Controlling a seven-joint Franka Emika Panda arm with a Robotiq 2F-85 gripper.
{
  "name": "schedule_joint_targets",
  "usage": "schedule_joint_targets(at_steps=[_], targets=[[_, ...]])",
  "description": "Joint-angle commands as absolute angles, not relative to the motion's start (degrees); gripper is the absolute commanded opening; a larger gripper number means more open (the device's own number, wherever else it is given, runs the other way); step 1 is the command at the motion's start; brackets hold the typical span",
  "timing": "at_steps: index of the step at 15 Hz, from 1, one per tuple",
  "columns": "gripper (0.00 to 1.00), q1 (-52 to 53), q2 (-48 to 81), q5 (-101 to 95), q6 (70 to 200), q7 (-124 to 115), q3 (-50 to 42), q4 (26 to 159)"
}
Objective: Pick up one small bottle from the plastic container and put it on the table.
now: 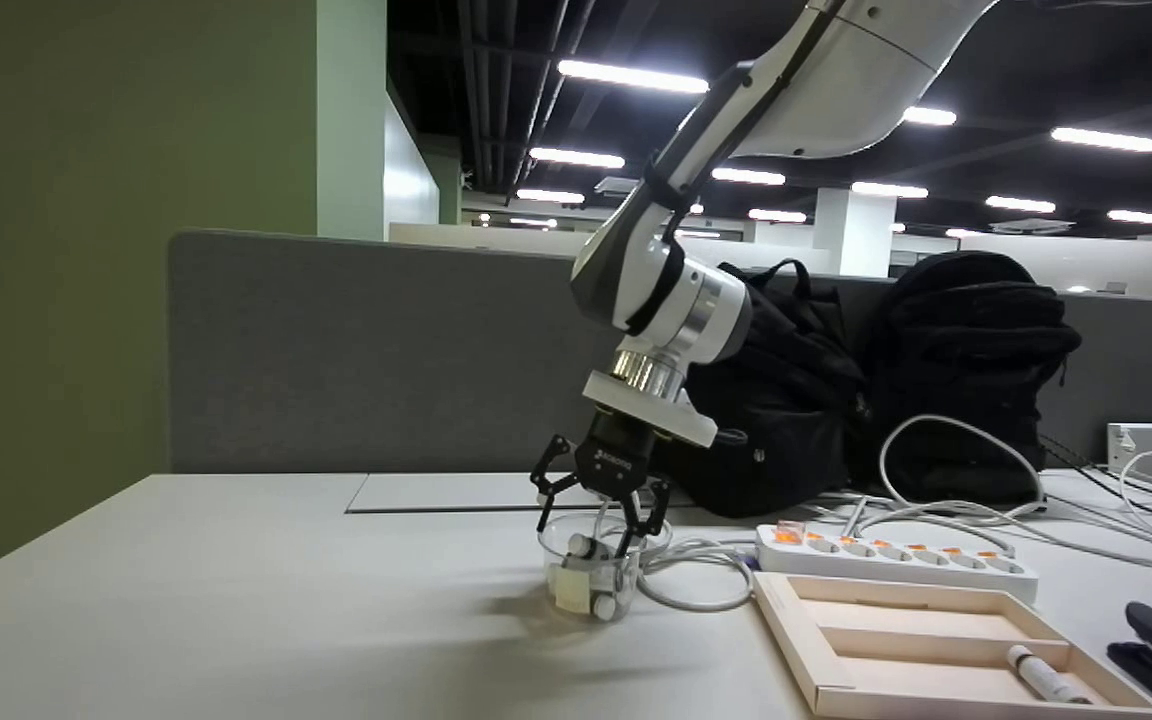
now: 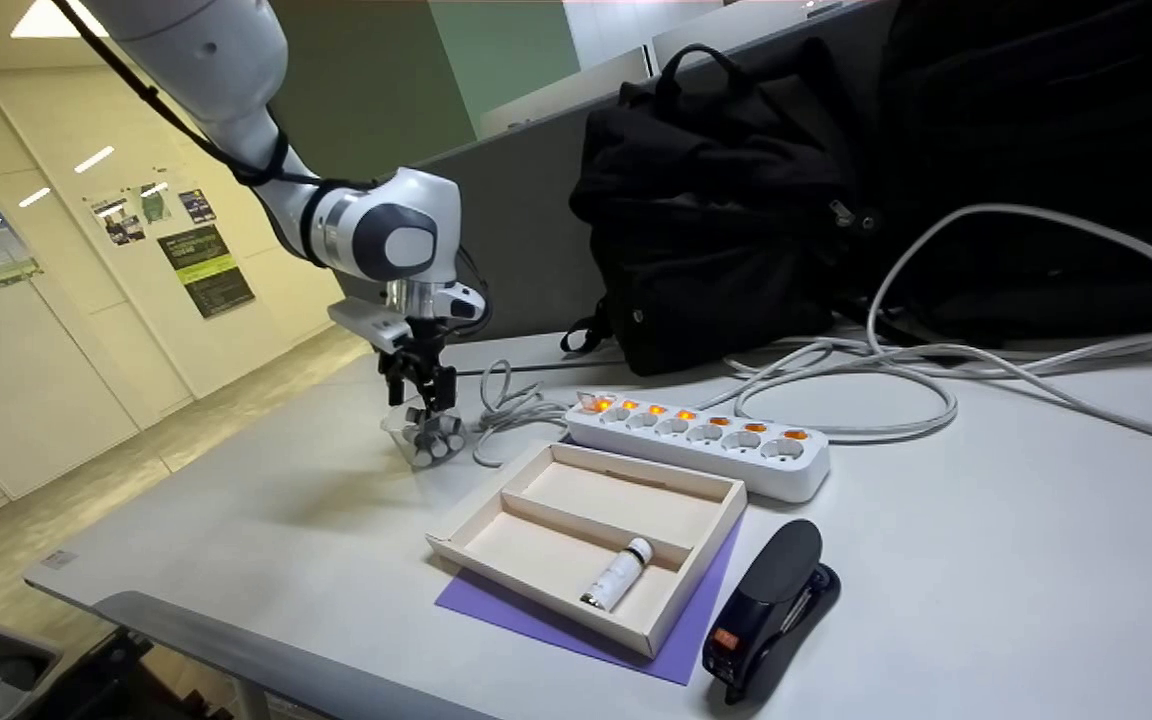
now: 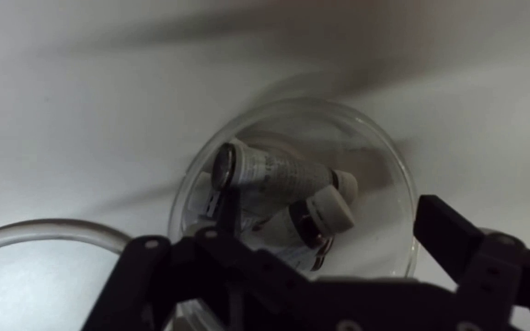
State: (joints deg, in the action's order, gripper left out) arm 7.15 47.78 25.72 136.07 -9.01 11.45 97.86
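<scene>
In an exterior view, the Robotiq gripper point(image 1: 582, 540) stands spread over the clear plastic tub point(image 1: 558, 550) on the desk point(image 1: 286, 600); in an exterior view, small bottles point(image 2: 425, 456) lie inside; wrist view: one finger point(image 3: 230, 211) among them, the other finger point(image 3: 444, 230) by the rim; best bring both inside before closing on the upper bottle point(image 3: 302, 225).

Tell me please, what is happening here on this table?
A robot arm has its open gripper at a clear plastic container that holds several small bottles lying at different angles. One finger reaches inside, close to the bottles, while the opposite finger appears to be outside the container. No bottle looks gripped. Probably the next step is to grasp one and put it on the table. Nearby, another small bottle lies in a beige tray.
</scene>
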Motion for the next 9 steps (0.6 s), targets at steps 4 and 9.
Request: schedule_joint_targets(at_steps=[4,9], targets=[[0.45,9.2,49.6,24.2,133.6,-14.0,9.9,93.9],[0.62,9.0,49.2,23.4,131.9,-11.2,10.7,94.0]])
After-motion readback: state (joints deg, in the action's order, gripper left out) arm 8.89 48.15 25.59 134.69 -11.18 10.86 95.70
